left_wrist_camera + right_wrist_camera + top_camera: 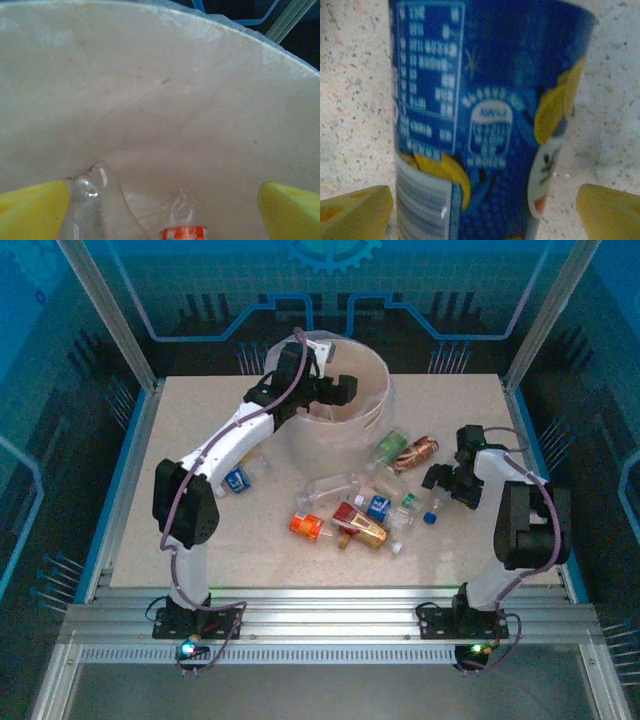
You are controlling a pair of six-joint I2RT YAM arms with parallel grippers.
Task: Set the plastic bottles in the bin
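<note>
Right end effector (447,483): fingers spread either side of the blue-labelled bottle (485,125) on the worktop (250,550); the next move looks like closing squarely, then lifting.
Loose bottles (360,522): clustered between the arms, near the bin.
Left end effector (345,388): spread open over the bin (330,445), seemingly at the drop step; a clear bottle (95,200) sits inside.

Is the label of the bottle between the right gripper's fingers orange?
No, the bottle between the fingers of the right gripper has a blue label.

Bin (352,432) whitish, translucent. Table (200,540) beige, dark speckles. Orange-label bottle (307,526); red-gold bottle (362,524); green-label bottle (390,446); copper-label bottle (422,451). Right wrist view: dark-blue-label bottle (485,115), white print, yellow patches. Right finger pads (355,212) yellow.
</note>
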